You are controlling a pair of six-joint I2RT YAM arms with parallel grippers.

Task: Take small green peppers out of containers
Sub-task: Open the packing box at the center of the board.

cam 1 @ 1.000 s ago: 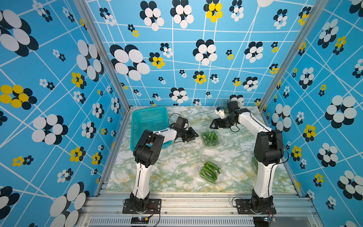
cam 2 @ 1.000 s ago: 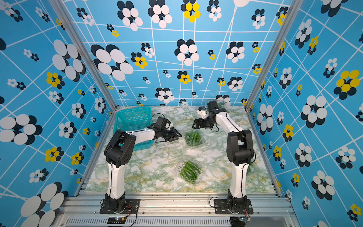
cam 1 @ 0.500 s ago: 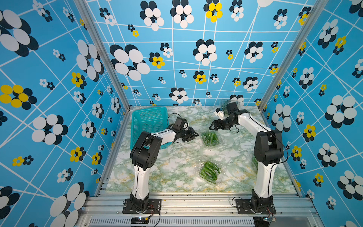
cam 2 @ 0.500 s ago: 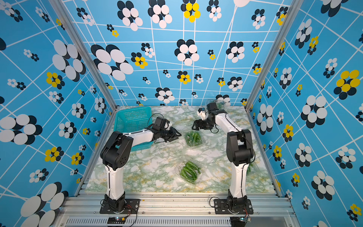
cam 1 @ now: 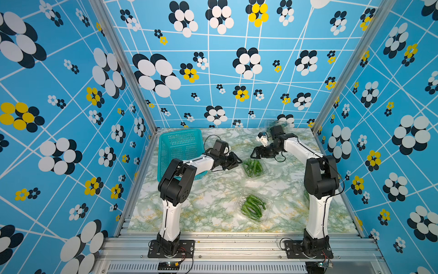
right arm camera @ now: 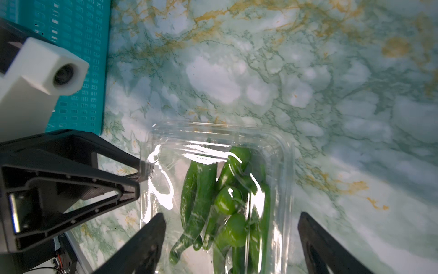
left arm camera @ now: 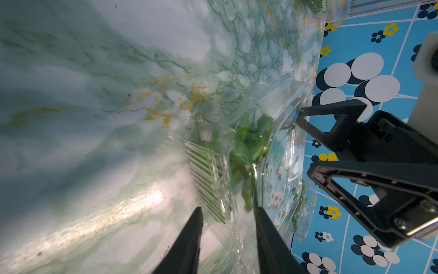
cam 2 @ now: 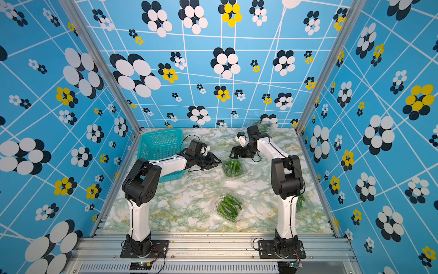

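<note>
the left arm [cam 1: 169, 213] and right arm [cam 1: 316, 213] are built alike: glossy white links between bulky black joint housings, with a thin black cable [cam 1: 212, 135] looping at the wrist. each stands on a black base plate [cam 1: 187, 249]. the left tool [right arm camera: 142, 178] and right tool [left arm camera: 304, 142] have black triangular open-frame fingers dotted with small screws [left arm camera: 399, 222]. a white blocky camera housing [right arm camera: 35, 71] is mounted at the wrist.

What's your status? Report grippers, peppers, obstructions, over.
Left gripper straddling the container rim, grip unconfirmed. Right gripper open, over the same container. Peppers inside, lid down. Teal basket off to the side, nothing blocking.
</note>
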